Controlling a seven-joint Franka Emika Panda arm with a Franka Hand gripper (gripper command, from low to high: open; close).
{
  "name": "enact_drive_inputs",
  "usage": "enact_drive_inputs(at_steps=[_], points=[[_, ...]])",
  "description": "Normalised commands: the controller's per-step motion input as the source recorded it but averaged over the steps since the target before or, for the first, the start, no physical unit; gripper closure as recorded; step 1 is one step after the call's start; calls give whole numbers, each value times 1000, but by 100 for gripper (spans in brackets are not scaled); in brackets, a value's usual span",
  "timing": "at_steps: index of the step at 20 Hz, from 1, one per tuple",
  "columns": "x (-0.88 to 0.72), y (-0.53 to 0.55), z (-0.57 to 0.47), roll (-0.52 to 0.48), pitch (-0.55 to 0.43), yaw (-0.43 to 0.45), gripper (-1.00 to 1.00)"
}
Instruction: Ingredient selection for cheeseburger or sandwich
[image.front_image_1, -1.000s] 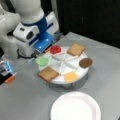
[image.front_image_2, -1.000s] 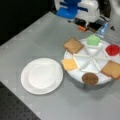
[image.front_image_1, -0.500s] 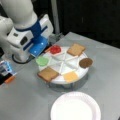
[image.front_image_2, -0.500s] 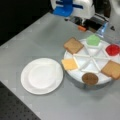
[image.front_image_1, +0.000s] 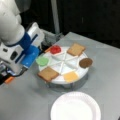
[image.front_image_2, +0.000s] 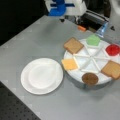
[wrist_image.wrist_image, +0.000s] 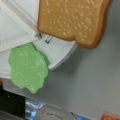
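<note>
Wrist view: green disc, toast square on tray rim; claw unseen, state unclear; no writing.

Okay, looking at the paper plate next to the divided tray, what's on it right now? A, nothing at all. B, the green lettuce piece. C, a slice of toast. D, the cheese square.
A: the paper plate is bare, and both toast squares, the green piece and the cheese square all sit on the divided tray.
</note>
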Motion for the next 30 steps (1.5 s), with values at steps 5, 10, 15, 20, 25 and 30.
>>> enact_drive_inputs(at_steps=[5, 10, 15, 20, 25, 30], points=[[128, -202, -151, 458, 68, 51, -100], [194, -267, -138, 418, 52, 96, -100], [259, -265, -155, 391, 53, 93, -100], [307, -209, -117, 419, 87, 107, -100], [320, -225, -84, 449, 95, 139, -100], [336, -289, -61, 382, 69, 126, -100]])
